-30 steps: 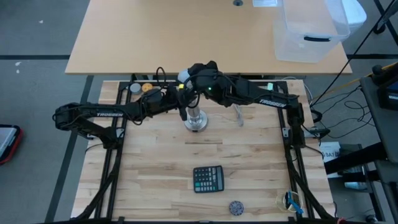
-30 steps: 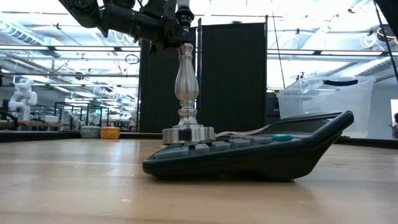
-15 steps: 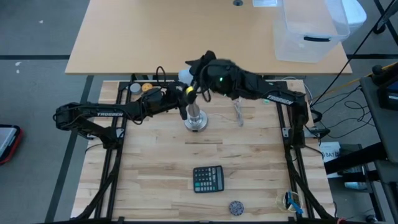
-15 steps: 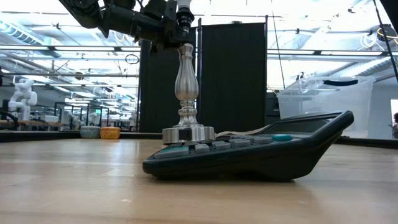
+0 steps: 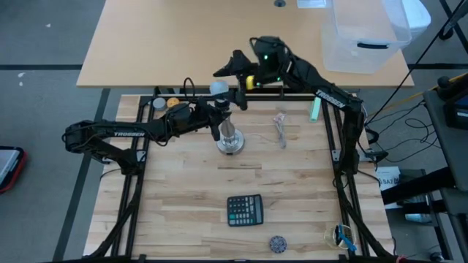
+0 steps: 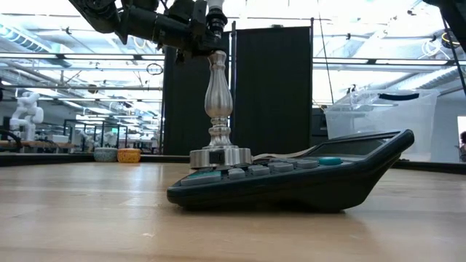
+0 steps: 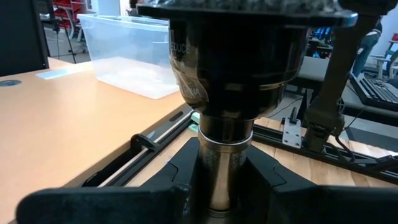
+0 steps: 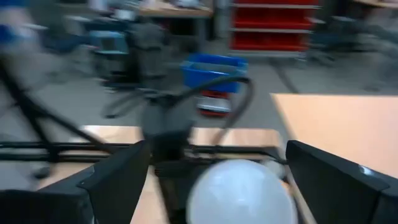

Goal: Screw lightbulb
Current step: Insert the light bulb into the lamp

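Lightbulb (image 5: 217, 88): frosted round globe atop stand | left gripper (image 5: 215, 121): pinching silver stand (image 5: 229, 138) | right gripper (image 5: 231, 86): spread

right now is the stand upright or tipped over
Upright: the stand sits flat on its round base in the low view, with the left gripper clamped around its neck.

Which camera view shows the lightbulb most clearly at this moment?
The right wrist view: the lightbulb fills the lower middle as a white globe between the open right gripper's fingers. The high view shows it only as a small white dot above the stand. The low view shows just its lower part. The left wrist view does not show it.
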